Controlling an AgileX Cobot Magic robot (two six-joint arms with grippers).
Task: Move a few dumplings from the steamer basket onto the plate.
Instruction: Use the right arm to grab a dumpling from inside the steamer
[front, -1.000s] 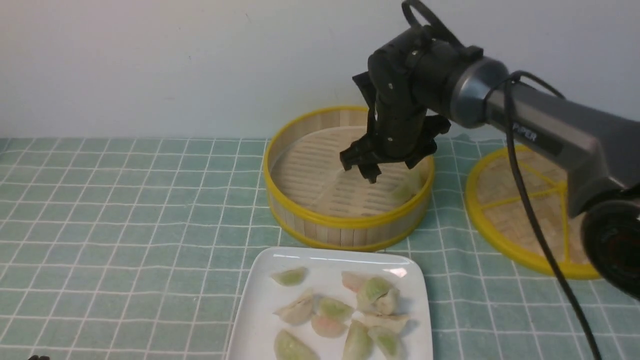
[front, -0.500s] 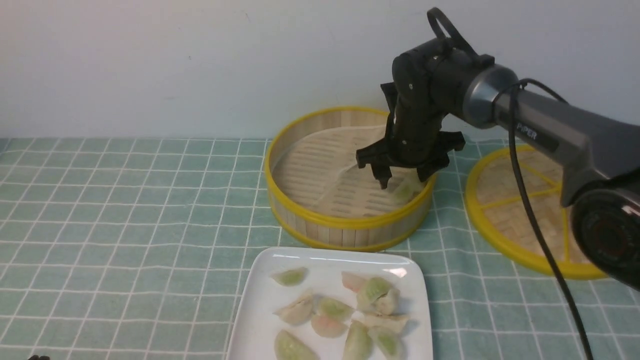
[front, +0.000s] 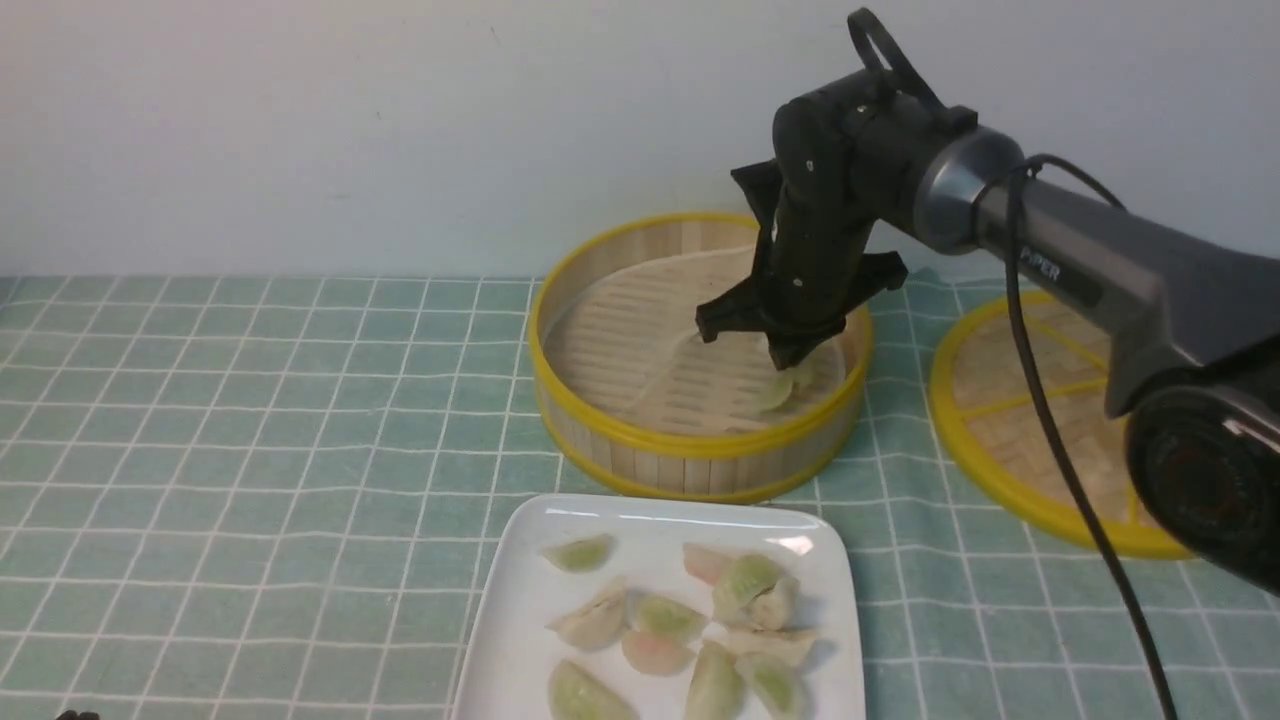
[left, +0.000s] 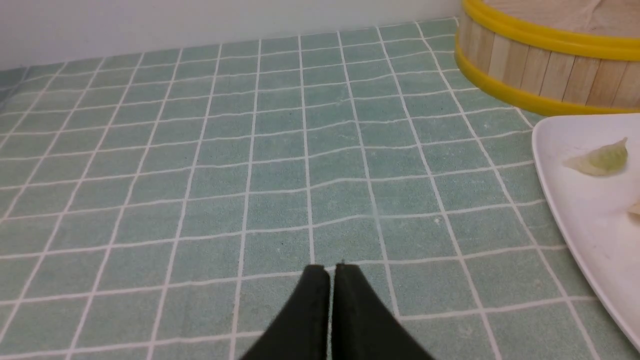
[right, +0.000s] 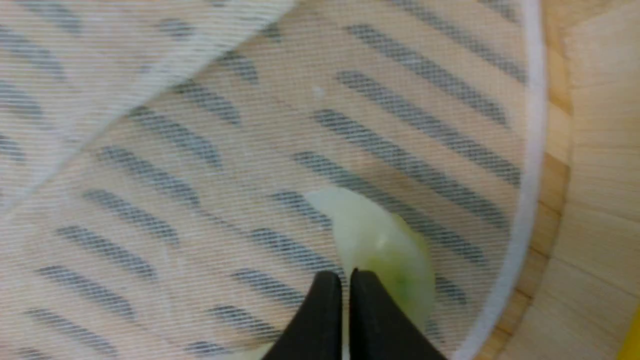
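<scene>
The step in hand looks like the pick of one more dumpling (right: 377, 245), the only one visible in the steamer basket (front: 690, 447), lying on the thin liner (front: 620, 340) near the basket's right-hand wall, centre right of the front frame. The right end effector (front: 785, 360) reaches down onto it; in its wrist view the fingers (right: 315, 320) are pressed almost together, a mere slit between them, tips at the dumpling's edge, and I cannot tell whether a fold is pinched or only touched. The plate (front: 515, 610) sits at lower centre, just in front of the basket, carrying a cluster of dumplings (front: 665, 617), so the task seems nearly done. The next move, I judge, calls for a sure hold on soft skin, a straight lift clear of the yellow rim without dragging the liner, then a carry to a bare part of the plate. The left end effector (left: 331, 274) is closed and empty above the green checked bench (left: 200, 165). The only legible writing is the word PIPER (front: 1048, 268) on the right arm (front: 1150, 290).
</scene>
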